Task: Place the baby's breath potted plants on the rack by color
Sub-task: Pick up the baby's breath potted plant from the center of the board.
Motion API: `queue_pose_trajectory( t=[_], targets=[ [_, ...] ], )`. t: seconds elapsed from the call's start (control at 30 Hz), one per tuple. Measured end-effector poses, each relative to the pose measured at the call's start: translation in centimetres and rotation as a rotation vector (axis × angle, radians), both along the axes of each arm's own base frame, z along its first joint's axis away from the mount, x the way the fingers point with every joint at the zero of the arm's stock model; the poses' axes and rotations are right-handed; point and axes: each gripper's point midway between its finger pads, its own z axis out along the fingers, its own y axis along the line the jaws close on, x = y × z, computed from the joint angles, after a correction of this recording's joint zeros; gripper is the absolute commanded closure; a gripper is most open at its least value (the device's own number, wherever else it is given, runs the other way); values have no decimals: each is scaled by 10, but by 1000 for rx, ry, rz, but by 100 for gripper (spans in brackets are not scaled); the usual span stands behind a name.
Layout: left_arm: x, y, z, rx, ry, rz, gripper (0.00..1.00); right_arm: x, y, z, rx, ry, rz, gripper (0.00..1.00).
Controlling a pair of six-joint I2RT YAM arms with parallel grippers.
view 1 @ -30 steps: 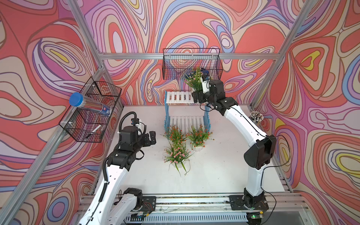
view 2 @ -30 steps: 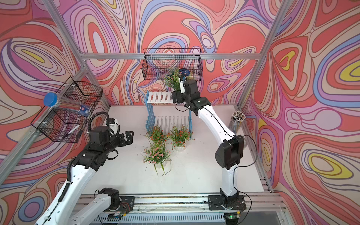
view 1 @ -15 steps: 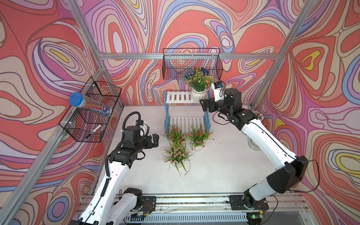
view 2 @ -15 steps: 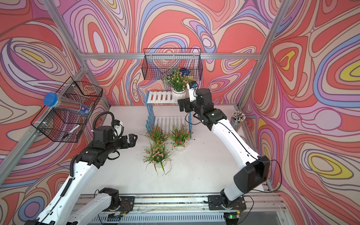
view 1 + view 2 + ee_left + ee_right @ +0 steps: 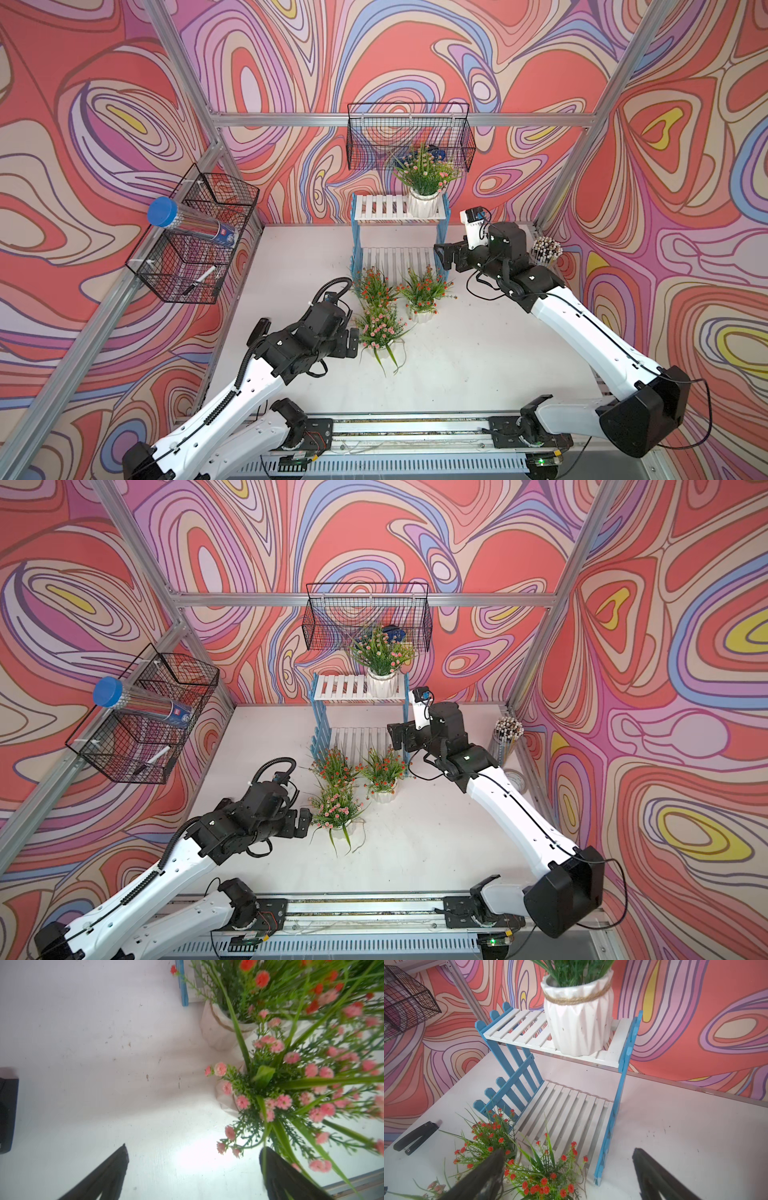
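The rack [image 5: 398, 210] [image 5: 337, 690] [image 5: 571, 1111] stands at the back of the table. One pink baby's breath potted plant [image 5: 423, 183] [image 5: 380, 656] [image 5: 579, 1020] sits on the right of its upper shelf. Two red plants [image 5: 376, 286] [image 5: 424, 291] [image 5: 488, 1142] [image 5: 544, 1174] stand on the table in front of the lower shelf. A second pink plant [image 5: 380, 328] [image 5: 334, 808] [image 5: 280, 1088] stands nearer. My left gripper [image 5: 353, 340] [image 5: 194, 1147] is open just left of it. My right gripper [image 5: 442, 257] [image 5: 566, 1152] is open and empty by the rack's right frame.
A black wire basket [image 5: 409, 137] hangs on the back wall above the rack. Another basket [image 5: 195, 249] on the left wall holds a blue-capped tube [image 5: 191, 224]. A cup of pencils [image 5: 546, 249] and a tape roll [image 5: 517, 781] sit at the right edge.
The right gripper let go of the pink plant on the upper shelf and drew back down beside the rack. The left arm moved right, up to the pink plant on the table.
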Motion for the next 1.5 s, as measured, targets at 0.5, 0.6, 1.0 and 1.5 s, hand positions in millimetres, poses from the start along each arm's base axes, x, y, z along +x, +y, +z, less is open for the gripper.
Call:
queue_pose_trajectory(
  t=[0.5, 0.6, 1.0, 1.5],
  targets=[
    [-50, -65, -94, -34, -4, -187, 3, -3, 1, -1, 17, -23, 15, 2],
    [-45, -78, -106, -48, -48, -226, 3, -3, 2, 0, 18, -25, 16, 2],
    [-13, -111, -79, -116, -353, -335, 0, -9, 1, -5, 21, -19, 26, 2],
    [27, -114, -77, -133, -492, -336, 0, -10, 2, -7, 30, -9, 29, 2]
  ],
)
